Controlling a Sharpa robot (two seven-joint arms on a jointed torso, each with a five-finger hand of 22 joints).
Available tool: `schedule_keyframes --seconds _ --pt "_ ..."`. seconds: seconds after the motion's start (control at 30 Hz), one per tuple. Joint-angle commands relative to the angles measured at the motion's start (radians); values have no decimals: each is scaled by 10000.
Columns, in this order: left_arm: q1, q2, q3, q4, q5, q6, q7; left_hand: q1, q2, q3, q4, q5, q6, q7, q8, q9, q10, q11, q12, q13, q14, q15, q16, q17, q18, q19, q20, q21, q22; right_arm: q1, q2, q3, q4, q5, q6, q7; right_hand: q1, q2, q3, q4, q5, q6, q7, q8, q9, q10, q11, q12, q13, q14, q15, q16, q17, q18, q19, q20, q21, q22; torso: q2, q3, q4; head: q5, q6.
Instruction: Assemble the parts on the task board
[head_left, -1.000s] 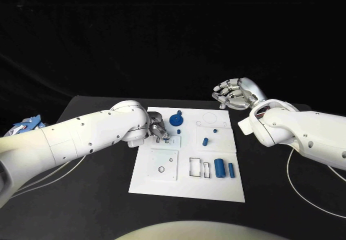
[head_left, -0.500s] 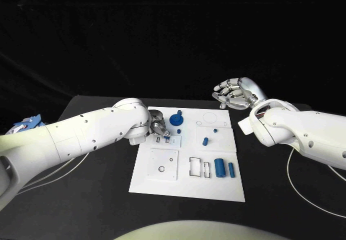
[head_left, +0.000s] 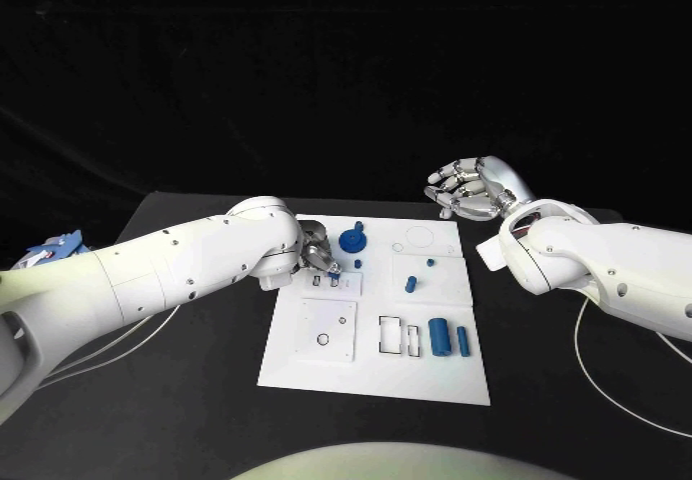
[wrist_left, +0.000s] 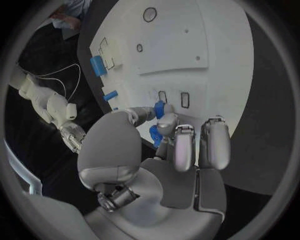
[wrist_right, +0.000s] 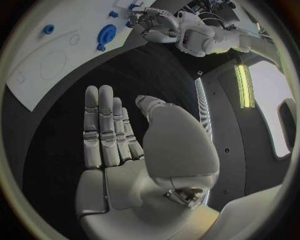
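Blue plastic shows between the fingertips of the silver left hand (head_left: 319, 262): a small blue peg-like part (wrist_left: 160, 109) is pinched there, its tip down over the pair of small rectangular slots (wrist_left: 174, 98) cut in the flat white task board (head_left: 433, 375). In the head view this hand works at about ten o'clock on the board, just beside the round blue gear-shaped part (head_left: 352, 241), which lies towards twelve o'clock.

The silver right hand (head_left: 472, 188) hangs in the air beyond the board's two o'clock corner, fingers half-curled, holding nothing and well apart from every part.

Other pieces wait on the board: a short blue stub (head_left: 411, 283) near the centre, and at about five o'clock a thick blue cylinder (head_left: 438, 336) with a thin blue rod (head_left: 463, 340) just beside it.

The step in hand looks like seating the pinched piece into a slot. The risk is misalignment: I cannot tell whether the part is square to the opening, and a tilted approach could jam it on the slot's edge or lever it out of the pinch. The curled fingers also sit near the gear, so a sideways correction could nudge it.
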Motion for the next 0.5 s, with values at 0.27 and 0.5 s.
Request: schedule_keyframes --seconds 0.27,0.5 --pt "-28 -285 28 468 256 279 77 175 185 1440 -1635 -73 -52 -1 -11 9 -50 -26 12 14 893 75 -24 2041 -30 6 26 -29 37 -1 -9 2 6 -20 122 -1 -51 -66 -37 -33 60 -67 32 32 -12 -48 38 -40 -8 7 67 -24 9 105 14 68 -36 -9 3 -10 22 -31 9" --pt "61 -515 132 747 452 555 99 241 179 1420 -1703 -69 -40 -4 -13 9 -37 -29 32 32 897 71 -16 2054 -39 33 28 -15 78 -1 -18 2 2 -20 117 3 -51 -66 -37 -33 60 -67 32 32 -12 -48 38 -40 -8 7 67 -24 9 105 14 68 -36 -9 7 -8 26 -20 9"
